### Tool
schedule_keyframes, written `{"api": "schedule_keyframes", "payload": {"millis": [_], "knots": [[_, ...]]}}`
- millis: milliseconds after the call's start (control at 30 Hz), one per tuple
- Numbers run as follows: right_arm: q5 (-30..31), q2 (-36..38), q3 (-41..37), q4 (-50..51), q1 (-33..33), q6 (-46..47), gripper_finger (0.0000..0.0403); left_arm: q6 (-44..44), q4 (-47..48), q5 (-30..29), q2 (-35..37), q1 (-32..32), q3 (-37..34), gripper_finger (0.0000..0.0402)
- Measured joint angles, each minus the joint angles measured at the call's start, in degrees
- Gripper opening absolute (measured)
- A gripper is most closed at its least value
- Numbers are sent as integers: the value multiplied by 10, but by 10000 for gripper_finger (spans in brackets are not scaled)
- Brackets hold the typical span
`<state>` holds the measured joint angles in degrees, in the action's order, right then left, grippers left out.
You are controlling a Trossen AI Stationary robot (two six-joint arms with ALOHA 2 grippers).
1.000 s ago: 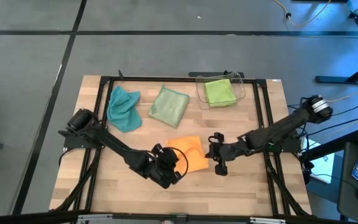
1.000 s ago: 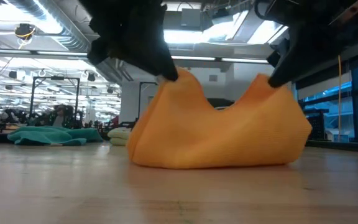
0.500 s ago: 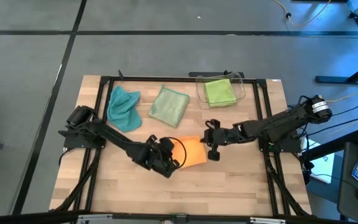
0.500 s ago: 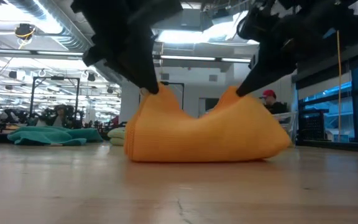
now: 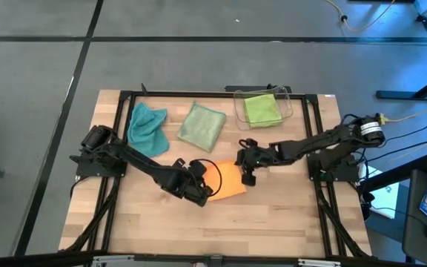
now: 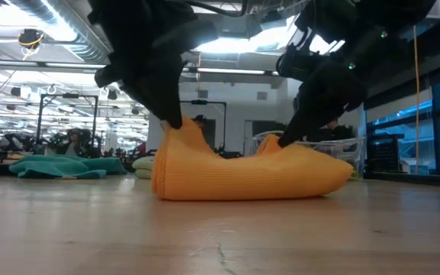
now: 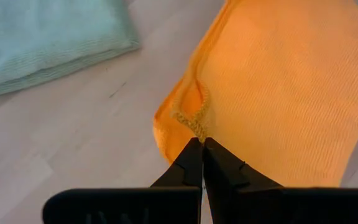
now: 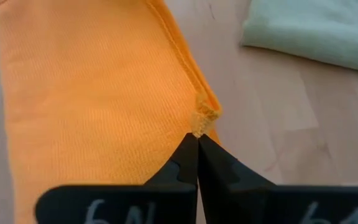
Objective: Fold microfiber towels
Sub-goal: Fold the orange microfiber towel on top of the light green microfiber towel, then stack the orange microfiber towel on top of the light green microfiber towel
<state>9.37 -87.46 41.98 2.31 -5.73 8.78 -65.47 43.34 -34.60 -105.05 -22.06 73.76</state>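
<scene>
Now, at the centre of the high view, you have both grippers pinched onto the orange towel (image 5: pixel 228 180), which lies folded on the wooden table (image 5: pixel 288 215). Your left gripper (image 5: pixel 201 187) sits at the towel's left end, fingers clenched on a corner; the left wrist view shows that stitched corner (image 7: pixel 194 121) nipped between the closed tips (image 7: pixel 202 155). Your right gripper (image 5: pixel 246 169) is at the towel's upper right edge, likewise clamped on a corner (image 8: pixel 205 112), as the right wrist view shows with its tips (image 8: pixel 192 149) pressed together.

In the low view, the towel (image 6: pixel 243 172) sits as a low mound mid-frame, its two gripped corners raised slightly under the dark arms coming down from the top.

The other cloths lie in the upper part of the high view. The teal towel (image 5: pixel 147 127) lies crumpled at upper left, and the pale sage towel (image 5: pixel 201 126) lies flat just to its right, apart from it. The lime green towel (image 5: pixel 262 109) rests inside the clear bin (image 5: pixel 288 103), right of centre near the table's top edge.
</scene>
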Motion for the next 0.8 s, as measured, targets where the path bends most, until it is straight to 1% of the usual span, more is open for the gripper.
{"api": "schedule_keyframes", "payload": {"millis": [133,267,467,567,700,800], "knots": [[0,-1,0,0,6,15,22,6,9,-3,0,3,0,0],[0,-2,0,2,14,26,62,11,20,-1,0,15,0,5],[0,-2,0,4,15,27,129,27,27,79,0,49,0,49],[0,-2,0,4,15,27,154,31,27,86,0,58,0,74],[0,6,0,8,14,25,174,31,38,86,0,70,0,97],[0,33,0,24,3,15,176,26,61,84,0,71,0,102]]}}
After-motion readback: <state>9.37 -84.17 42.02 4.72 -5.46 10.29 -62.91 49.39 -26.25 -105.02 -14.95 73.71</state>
